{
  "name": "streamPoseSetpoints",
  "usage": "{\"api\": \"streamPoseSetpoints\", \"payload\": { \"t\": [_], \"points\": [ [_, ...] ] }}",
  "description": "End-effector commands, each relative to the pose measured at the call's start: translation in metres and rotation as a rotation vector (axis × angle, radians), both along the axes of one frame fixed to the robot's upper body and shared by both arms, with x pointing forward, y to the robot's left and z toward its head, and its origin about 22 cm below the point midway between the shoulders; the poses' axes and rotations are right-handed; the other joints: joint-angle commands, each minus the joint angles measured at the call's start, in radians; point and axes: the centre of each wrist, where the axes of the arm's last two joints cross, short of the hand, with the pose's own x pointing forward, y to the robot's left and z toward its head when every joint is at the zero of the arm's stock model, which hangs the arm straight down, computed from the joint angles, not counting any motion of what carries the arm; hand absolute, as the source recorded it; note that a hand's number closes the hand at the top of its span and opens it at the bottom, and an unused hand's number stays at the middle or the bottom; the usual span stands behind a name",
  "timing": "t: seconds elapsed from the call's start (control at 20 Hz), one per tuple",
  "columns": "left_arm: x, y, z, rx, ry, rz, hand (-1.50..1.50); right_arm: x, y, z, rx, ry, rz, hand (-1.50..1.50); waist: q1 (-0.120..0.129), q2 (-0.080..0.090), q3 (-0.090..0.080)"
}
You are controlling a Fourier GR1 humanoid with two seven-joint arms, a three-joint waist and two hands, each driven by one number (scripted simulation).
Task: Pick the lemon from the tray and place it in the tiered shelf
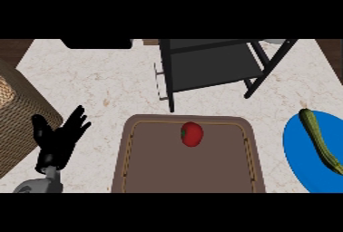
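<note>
Resting at the lower left of the head view, the left hand (59, 133) is seen with its fingers spread straight and pointing up, holding nothing, on a grey forearm rising from the bottom edge. To its left, a woven wicker basket (17, 122) is cut off by the frame's left edge, and the hand is partly laid over it in the view. The pale marble counter (107, 86) is spread beneath everything. In the middle, a brown tray (137, 163) with a thin lighter line inside its rim is placed near the lower edge; a single round red fruit (192, 133) with a small green stem end is lying on its upper part, looking more like a tomato than a lemon, and no yellow fruit is shown on it. Beyond the tray, towards the top, the dark tiered shelf (208, 63) is standing on thin black legs, well apart from the fruit. At the far right, a blue plate (305, 163) is cut by the frame, with a long green cucumber (320, 140) lying across it. The right hand is not shown.
</note>
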Motion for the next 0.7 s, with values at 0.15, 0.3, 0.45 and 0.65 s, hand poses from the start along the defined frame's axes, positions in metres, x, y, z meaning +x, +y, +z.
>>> {"api": "streamPoseSetpoints", "payload": {
  "t": [0.15, 0.3, 0.45, 0.65],
  "points": [
    [-0.003, 0.001, -0.01, -0.022, 0.042, 0.001, 0.0, -0.017, -0.091, 0.012, 0.163, -0.049, -0.186, -1.5, -0.007, 0.004, -0.004],
    [-0.007, -0.003, 0.002, -0.002, 0.04, 0.022, 0.0, -0.028, -0.132, 0.004, 0.191, -0.014, -0.17, -1.5, -0.008, -0.001, -0.003],
    [-0.003, 0.004, -0.005, -0.002, 0.029, 0.026, 0.0, -0.03, -0.162, -0.023, 0.198, 0.009, -0.139, -1.5, -0.008, 0.003, -0.003],
    [-0.01, -0.005, -0.015, 0.004, 0.037, 0.021, 0.0, -0.056, -0.205, 0.002, 0.171, -0.018, -0.104, -1.5, -0.003, 0.004, -0.003]
  ]
}}
